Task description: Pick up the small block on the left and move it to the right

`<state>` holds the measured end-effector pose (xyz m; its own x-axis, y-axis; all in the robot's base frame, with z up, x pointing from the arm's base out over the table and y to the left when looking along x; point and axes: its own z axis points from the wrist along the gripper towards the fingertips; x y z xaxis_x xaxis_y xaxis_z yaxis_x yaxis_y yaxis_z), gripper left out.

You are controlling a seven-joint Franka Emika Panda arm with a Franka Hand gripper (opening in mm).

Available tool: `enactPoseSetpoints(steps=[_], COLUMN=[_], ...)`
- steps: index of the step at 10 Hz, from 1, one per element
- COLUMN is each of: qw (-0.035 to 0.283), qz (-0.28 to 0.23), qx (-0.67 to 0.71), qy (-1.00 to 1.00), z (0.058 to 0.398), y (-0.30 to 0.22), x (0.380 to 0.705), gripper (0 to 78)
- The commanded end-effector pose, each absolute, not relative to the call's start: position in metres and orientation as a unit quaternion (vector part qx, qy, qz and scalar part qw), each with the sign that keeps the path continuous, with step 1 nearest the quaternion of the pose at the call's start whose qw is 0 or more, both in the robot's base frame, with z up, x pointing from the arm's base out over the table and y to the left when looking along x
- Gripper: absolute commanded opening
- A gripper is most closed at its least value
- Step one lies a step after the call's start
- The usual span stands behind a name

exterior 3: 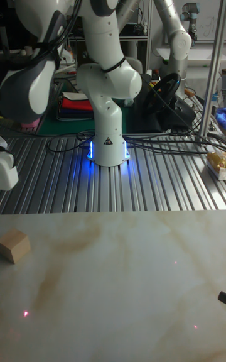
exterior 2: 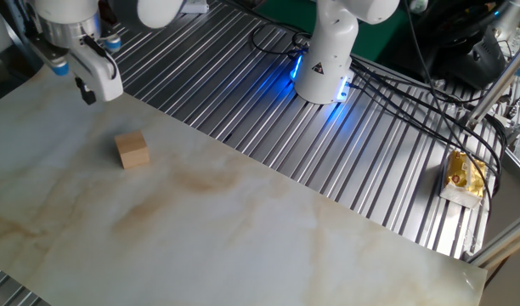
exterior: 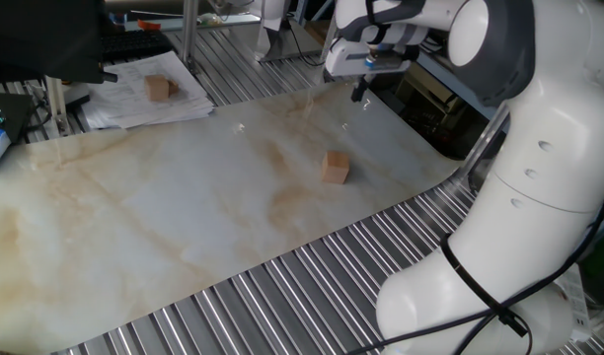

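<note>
Block: the small light-tan wooden cube (exterior: 335, 167) sits alone on the pale marbled bench (exterior: 184, 227), nothing touching it.
Hand: the white two-finger hand (exterior 2: 84, 78) hangs raised near the bench's edge, holding nothing; the jaw is shut.
Relation: the cube lies below the hand, further in over the bench, well apart.
</note>
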<state>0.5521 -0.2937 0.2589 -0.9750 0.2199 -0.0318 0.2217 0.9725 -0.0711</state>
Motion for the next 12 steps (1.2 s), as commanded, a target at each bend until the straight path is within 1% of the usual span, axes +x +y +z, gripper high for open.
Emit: enactPoseSetpoints(steps=[1, 4, 8, 12], qw=[0.014, 0.016, 0.017, 0.015], qz=[-0.015, -0.015, -0.007, -0.004], qx=[0.153, 0.195, 0.212, 0.216], qy=[0.988, 0.98, 0.977, 0.976], z=[0.25, 0.246, 0.237, 0.235], y=[-0.301, -0.302, -0.306, -0.307], x=[0.541, 0.531, 0.517, 0.513], gripper=[0.0, 0.0, 0.0, 0.0])
